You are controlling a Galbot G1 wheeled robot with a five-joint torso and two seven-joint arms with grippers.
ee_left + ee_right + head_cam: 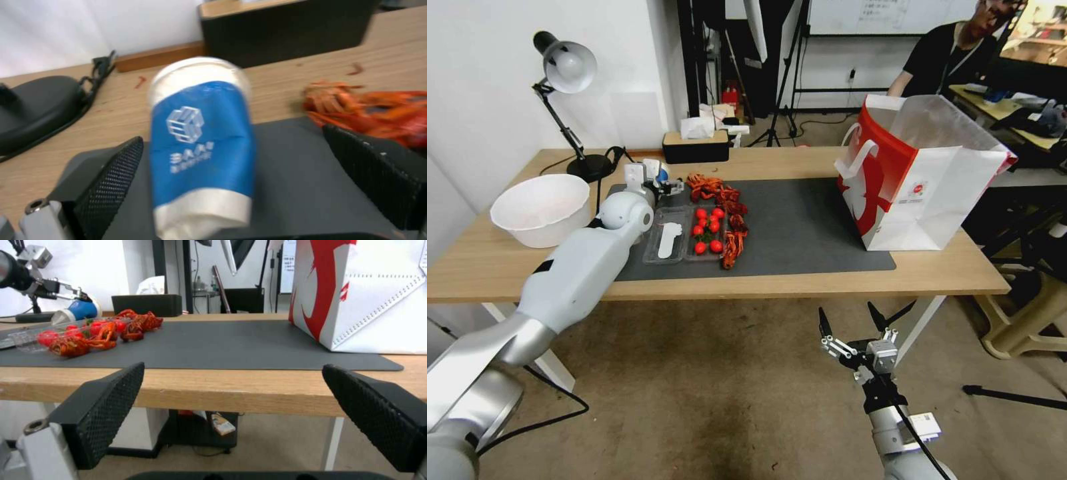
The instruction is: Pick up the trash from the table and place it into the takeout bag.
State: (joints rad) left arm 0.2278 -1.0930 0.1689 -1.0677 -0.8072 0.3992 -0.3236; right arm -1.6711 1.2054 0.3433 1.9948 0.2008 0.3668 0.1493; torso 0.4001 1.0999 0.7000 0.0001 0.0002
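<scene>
Left gripper [231,186] is sitting with jaws released around the paper cup [202,146] on the worktop [800,283], right gripper [854,323] hanging released below.

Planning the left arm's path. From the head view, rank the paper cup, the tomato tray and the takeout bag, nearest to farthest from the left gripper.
1. Paper cup: between the open fingers of the left gripper, at the mat's far left corner.
2. Tomato tray: just beside it, on the mat.
3. Takeout bag: far across, at the table's right end.

Blue-and-white paper cup [201,146] with white logo; white takeout bag [920,177], red side; dark grey mat [800,223]; red tomatoes [708,229].
</scene>
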